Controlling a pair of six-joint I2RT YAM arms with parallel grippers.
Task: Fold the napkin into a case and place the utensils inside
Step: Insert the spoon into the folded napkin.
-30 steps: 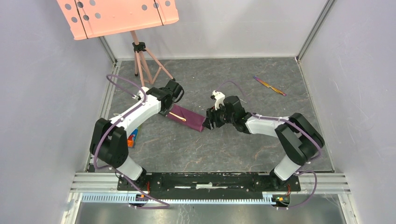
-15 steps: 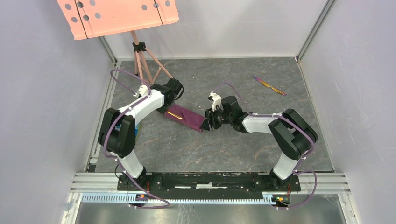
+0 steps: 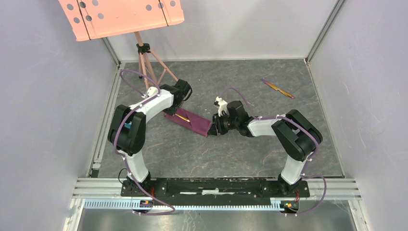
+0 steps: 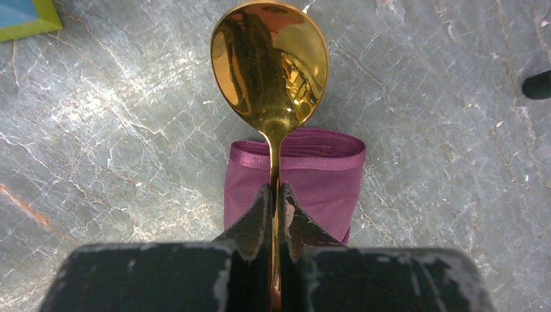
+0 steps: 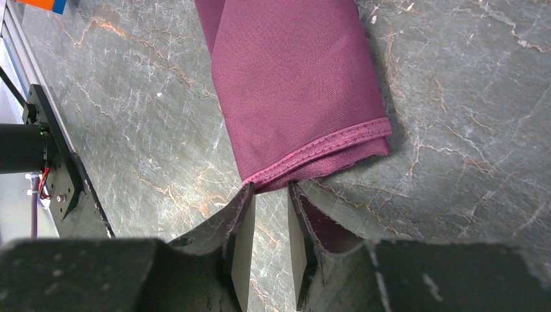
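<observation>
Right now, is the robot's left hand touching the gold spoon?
Touching. The left wrist view shows the left hand pinched shut on the gold spoon, on its thin handle, with no gap.

The napkin (image 4: 305,185) is plum-purple, the spoon (image 4: 269,65) shiny gold, the table (image 4: 442,97) grey with pale veining.

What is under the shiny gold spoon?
Under the spoon handle lies the folded purple napkin; under its bowl, bare grey table. The left end effector hides the handle's end.
</observation>
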